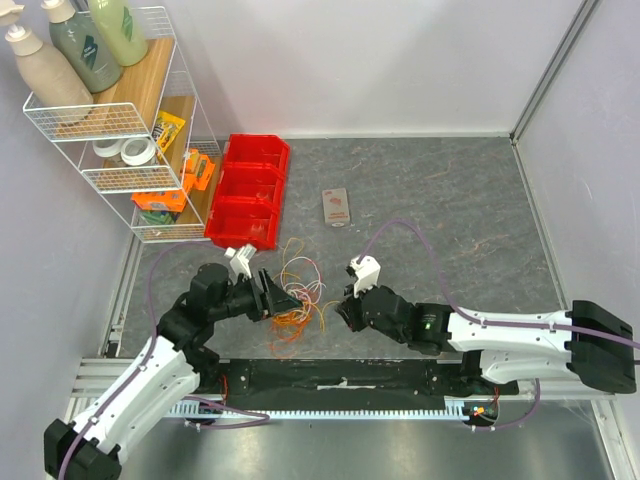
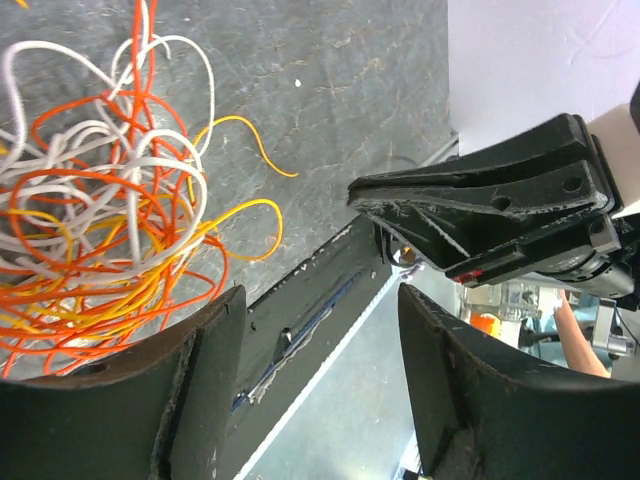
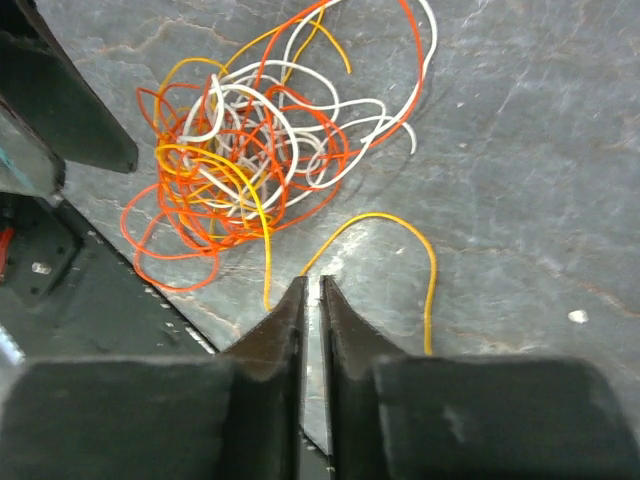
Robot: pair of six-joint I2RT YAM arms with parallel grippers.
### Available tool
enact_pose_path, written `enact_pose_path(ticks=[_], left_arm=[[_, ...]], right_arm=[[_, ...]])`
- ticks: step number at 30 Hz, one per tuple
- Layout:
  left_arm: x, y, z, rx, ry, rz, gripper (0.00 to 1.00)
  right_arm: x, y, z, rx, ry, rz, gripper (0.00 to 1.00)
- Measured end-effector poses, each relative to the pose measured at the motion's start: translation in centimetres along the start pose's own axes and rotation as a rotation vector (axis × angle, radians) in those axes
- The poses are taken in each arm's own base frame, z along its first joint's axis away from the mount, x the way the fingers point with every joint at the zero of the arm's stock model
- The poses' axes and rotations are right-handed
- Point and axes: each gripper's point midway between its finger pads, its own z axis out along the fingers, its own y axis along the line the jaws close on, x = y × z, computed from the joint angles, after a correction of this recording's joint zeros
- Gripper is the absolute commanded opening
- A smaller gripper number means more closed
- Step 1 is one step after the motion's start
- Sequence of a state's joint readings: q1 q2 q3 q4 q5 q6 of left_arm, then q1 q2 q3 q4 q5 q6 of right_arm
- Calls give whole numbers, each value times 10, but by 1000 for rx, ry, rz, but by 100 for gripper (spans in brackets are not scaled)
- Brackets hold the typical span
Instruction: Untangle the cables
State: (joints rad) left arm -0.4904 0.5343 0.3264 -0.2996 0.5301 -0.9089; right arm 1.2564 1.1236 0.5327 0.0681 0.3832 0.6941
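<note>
Closed right tool (image 3: 311, 288) sits beside cables (image 3: 240, 160) near table (image 3: 520, 130) edge.

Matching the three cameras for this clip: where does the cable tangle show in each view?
Top external: the cables lie low centre, just beyond the black rail.
Left wrist: upper left, filling that corner.
Right wrist: upper centre-left, on the grey table.
Shared landmark: the black rail at the table's near edge. It runs across the bottom in the top view, diagonally through the centre in the left wrist view, and sits at lower left in the right wrist view.

Overhead view looks down; both wrist views, seemingly oblique, closely share the cables (image 3: 240, 170).
</note>
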Motion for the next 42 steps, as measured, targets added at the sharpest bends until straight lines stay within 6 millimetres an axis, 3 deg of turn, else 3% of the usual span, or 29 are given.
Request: enact_pose_path(ticks=[2,5,7,10,12,15,20,24,28,33,37,40,42], left_arm=[[1,-4,3,15,9,6,60],[6,-3,8,1,29,3,57],[8,0,11,-18,36,2,57],[9,7,15,-53,40,-3,58],[6,10,18,-85,41,-10,59],[-6,7,23,-123,30,-8,56],[-17,11,40,-160,36,-15,45],[-12,38,62,-231,87,-47,32],[-8,60,73,-282,99,-59,30],[-11,70,75,-299,59,-42,30],[-11,77,75,-314,44,-38,29],[-10,79,74,-318,39,-36,29],[-10,79,72,-315,32,-32,29]], right_arm=[[3,1,0,-10,10,-9,82],[4,10,2,-63,13,-27,84],[9,20,7,-110,31,-46,72],[29,28,21,-149,98,-79,27],[44,28,31,-146,146,-90,3],[54,23,35,-125,175,-100,0],[34,22,24,-115,114,-85,0],[-2,22,-4,-131,9,-53,0],[-47,13,-45,-115,-125,-12,0],[-135,-6,-127,-59,-371,62,0],[-220,-21,-214,-39,-607,152,0],[-260,-31,-257,1,-701,182,0],[-273,-36,-269,41,-720,178,0]])
